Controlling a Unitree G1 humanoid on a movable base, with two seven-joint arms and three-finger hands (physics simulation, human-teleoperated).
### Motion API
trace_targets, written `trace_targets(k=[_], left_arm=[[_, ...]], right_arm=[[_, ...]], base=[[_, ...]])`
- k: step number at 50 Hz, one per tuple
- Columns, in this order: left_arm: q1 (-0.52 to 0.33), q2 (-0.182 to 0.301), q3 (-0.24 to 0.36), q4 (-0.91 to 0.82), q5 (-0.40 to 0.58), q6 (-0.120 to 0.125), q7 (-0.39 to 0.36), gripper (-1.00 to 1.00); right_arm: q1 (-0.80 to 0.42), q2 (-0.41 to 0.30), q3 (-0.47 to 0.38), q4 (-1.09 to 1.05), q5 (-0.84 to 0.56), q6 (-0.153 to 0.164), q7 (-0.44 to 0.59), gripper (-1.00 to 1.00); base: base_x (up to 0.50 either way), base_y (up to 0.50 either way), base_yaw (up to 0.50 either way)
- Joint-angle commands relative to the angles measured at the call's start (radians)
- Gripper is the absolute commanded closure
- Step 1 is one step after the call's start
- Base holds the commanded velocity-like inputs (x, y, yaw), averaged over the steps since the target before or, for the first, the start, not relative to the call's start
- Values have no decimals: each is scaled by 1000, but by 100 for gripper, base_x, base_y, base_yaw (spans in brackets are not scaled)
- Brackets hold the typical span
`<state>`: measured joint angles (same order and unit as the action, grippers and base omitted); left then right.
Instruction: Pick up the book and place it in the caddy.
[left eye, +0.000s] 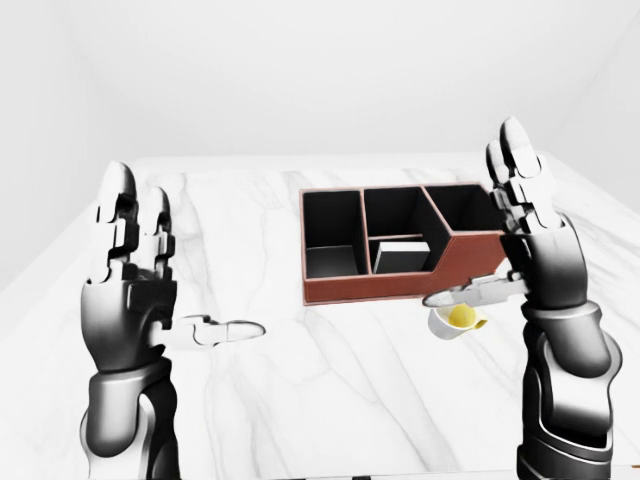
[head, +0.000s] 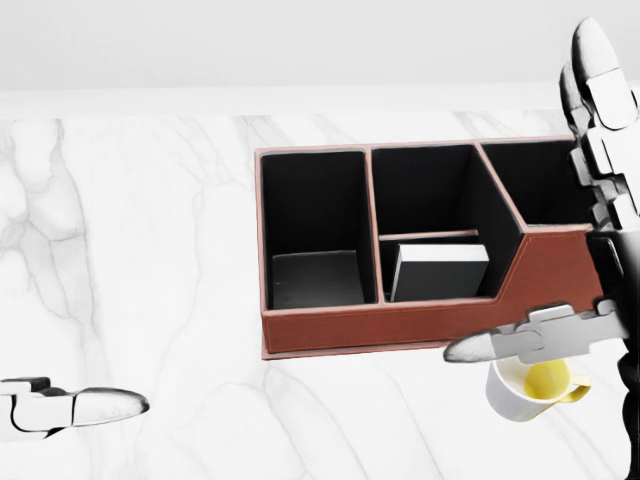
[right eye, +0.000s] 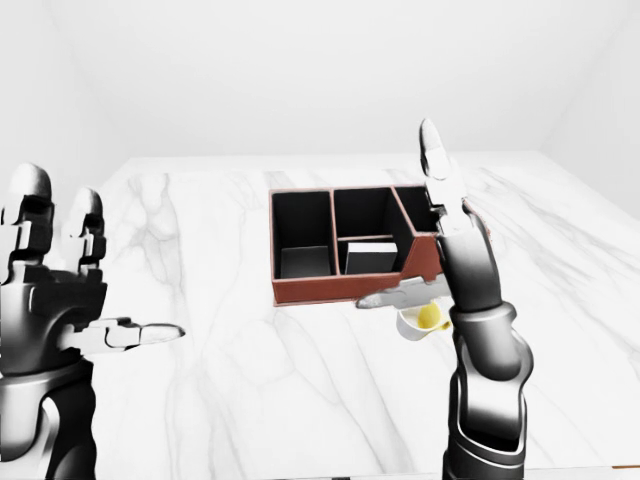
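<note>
1. Book (head: 438, 271) sits inside the caddy (head: 400, 325), in the lower middle compartment, leaning against the divider with its pale page edge showing in my head view.
2. The caddy rests on the marble table (left eye: 300, 370); its left compartment is empty.
3. My right hand (left eye: 535, 245) is raised upright beside the caddy's right end, fingers spread straight up and thumb jutting leftward, holding nothing.
4. My left hand (left eye: 130, 275) stands well to the left of the caddy, fingers extended upward, thumb pointing right, also empty.
5. A white cup (head: 525, 388) with something yellow inside stands on the table just below the caddy's lower right corner, under my right thumb in the head view.
</note>
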<state>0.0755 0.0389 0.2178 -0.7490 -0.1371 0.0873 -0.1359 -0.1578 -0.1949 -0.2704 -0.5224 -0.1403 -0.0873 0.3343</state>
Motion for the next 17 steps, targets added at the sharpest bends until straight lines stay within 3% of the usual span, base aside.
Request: trace_targets(k=[1, 5, 9, 11, 17], left_arm=[[90, -36, 96, -241, -79, 0, -55, -100], [125, -33, 140, -297, -135, 0, -60, -100], [209, 76, 157, -298, -287, 0, 44, -100], [269, 153, 152, -298, -365, 0, 109, -100], [423, 341, 113, -298, -477, 0, 246, -100]], right_arm=[[138, 50, -82, -247, 163, 0, 39, -100], [171, 66, -113, -257, 209, 0, 49, -100], [222, 92, -155, -311, 313, 0, 57, -100], [254, 106, -183, -369, 386, 0, 66, -100], [324, 166, -205, -428, 487, 0, 105, -100]], base=[[0, 0, 0], [0, 0, 0], [0, 0, 0], [0, 0, 0], [0, 0, 0]])
